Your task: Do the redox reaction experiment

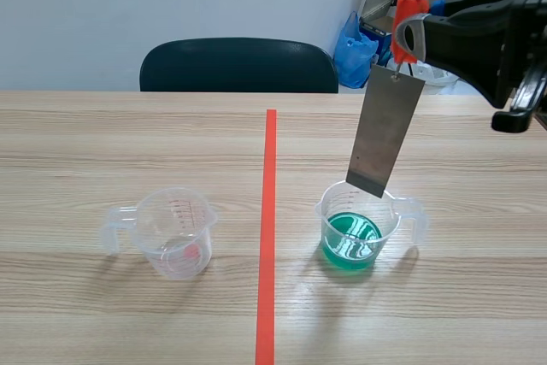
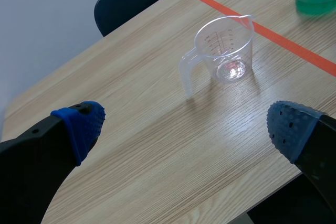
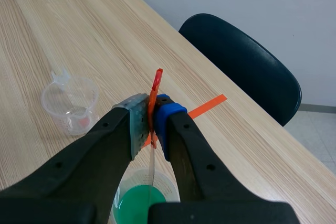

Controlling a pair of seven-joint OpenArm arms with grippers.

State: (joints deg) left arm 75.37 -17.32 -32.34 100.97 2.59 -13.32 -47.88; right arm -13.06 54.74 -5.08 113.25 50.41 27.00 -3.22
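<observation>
A grey metal strip (image 1: 386, 130) hangs tilted from an orange-red clip (image 1: 407, 19), and my right gripper (image 1: 412, 38) is shut on that clip. The strip's lower edge is at the mouth of a clear measuring cup holding green liquid (image 1: 359, 228), right of the tape line. In the right wrist view the clip (image 3: 156, 85) is pinched at my right gripper (image 3: 152, 121), directly over the green cup (image 3: 140, 203). A second clear cup (image 1: 173, 232), with a faint red trace at its bottom, stands left of the line. My left gripper (image 2: 184, 124) is open above the table, short of this cup (image 2: 224, 51).
A dark chair (image 1: 239, 64) stands behind the table's far edge. A blue bag (image 1: 352, 49) and a pale framed object are in the back right. In the left wrist view the table's near edge (image 2: 273, 195) lies under the gripper.
</observation>
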